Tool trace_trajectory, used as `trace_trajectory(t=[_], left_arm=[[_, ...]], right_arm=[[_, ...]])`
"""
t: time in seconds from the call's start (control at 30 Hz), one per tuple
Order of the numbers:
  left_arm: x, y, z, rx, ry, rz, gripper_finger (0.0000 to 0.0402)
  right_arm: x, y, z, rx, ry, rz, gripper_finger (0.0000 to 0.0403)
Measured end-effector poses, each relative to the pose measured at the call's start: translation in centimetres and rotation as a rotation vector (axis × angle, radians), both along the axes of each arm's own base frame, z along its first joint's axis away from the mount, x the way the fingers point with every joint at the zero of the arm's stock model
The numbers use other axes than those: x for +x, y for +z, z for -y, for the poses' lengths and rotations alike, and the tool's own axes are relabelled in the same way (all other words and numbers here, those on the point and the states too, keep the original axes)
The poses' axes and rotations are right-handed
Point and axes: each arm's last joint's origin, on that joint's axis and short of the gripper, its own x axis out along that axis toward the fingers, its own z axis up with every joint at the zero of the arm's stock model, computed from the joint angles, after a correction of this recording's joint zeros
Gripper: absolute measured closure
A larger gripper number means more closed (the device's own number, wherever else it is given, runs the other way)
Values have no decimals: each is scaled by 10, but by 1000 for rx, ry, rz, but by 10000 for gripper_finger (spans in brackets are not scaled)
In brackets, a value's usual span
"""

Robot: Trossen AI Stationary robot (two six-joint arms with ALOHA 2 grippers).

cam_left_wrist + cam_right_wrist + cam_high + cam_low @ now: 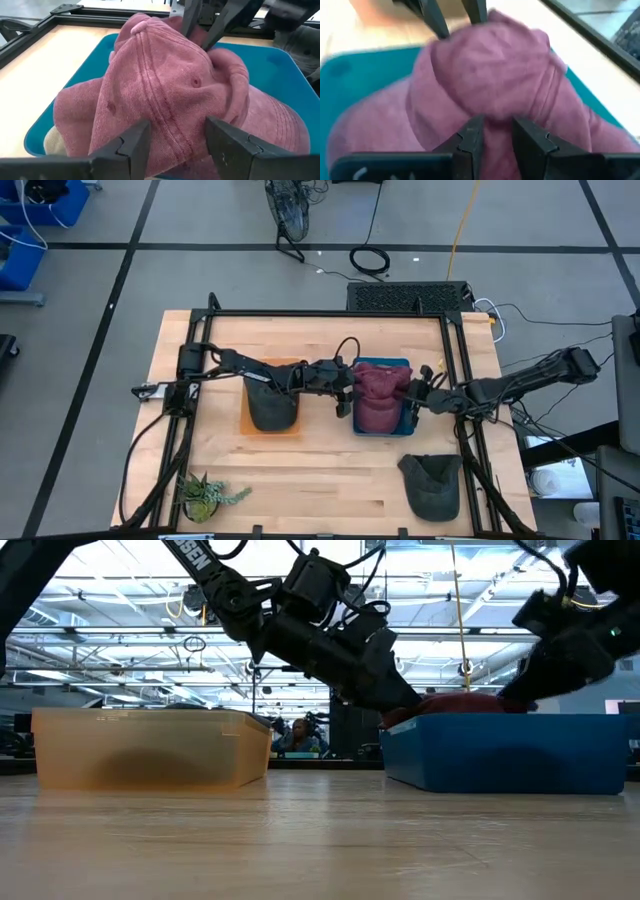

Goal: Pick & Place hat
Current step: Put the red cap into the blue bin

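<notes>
A fold of red fabric is pinched between the fingers point(472, 137) of the right gripper point(492, 135), which are clenched on the crown of the red hat point(170, 85). The left gripper point(175, 142) is set at the opposite side of the same hat, its fingers point(137, 145) spread apart with cloth bulging between them; they are released, and nothing is gripped there.

The hat is heaped in the blue bin point(362, 364), at the middle right of the table point(330, 470). More than one red cap may be piled there, but this cannot be told for certain.

The hat is judged to be light, soft and limp: washed cotton that is expected to crumple and sag rather than hold its shape. It is neither fragile nor slippery, so a firm pinch is tolerated. Hold is best taken on a thick gathered fold at the crown or on the stiffer brim; a thin single layer could be pulled free.

An orange bin point(250, 420) holding a dark hat point(272, 406) stands just beside, and another dark cap point(432, 485) lies on the table near the right edge.
</notes>
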Motion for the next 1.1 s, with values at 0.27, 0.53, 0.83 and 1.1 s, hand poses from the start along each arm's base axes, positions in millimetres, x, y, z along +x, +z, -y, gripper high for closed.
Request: trace_trajectory(t=[0.27,0.53,0.83,1.1], left_arm=[[-3,14,-2,5,0,21,211],[-15,38,-5,76,14,-21,211],[-29,40,-31,105,219,-144,211],[-28,23,-38,35,184,-199,211]], right_arm=[[0,16,0,-17,24,61,314],[-7,24,2,-27,5,114,314],[-16,52,8,-47,-128,259,314],[-24,43,14,27,-270,191,314]])
